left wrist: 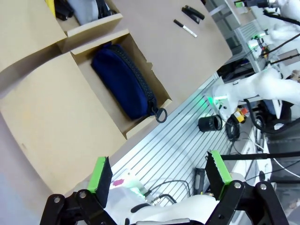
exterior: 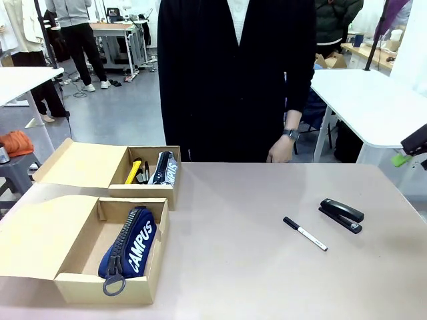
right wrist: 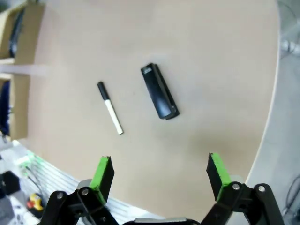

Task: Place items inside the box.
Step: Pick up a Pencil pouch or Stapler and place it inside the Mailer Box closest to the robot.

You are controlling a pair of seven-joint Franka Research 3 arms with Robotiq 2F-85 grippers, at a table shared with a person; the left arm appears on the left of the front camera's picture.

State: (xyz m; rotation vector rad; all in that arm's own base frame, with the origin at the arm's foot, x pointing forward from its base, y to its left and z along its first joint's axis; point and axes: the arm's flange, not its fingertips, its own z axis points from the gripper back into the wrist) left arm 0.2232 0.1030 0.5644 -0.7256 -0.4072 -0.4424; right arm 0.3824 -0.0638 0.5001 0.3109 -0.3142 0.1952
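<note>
R hand (right wrist: 158,160) wide apart, empty; stapler (right wrist: 159,91) + marker (right wrist: 110,108) on table (right wrist: 215,42) beyond. L hand (left wrist: 157,159) wide apart, empty.

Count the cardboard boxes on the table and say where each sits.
2. Both stand open on the left of the table: the near box holds a navy pouch; the far box, behind it, holds a yellow knife and another pouch. No others seem hidden.

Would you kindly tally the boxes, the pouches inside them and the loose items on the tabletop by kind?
Open brown cardboard boxes: 2
Fabric pouches printed CAMPUS: 2
Black stapler: 1
Black-and-white marker pen: 1
Total: 6
</note>
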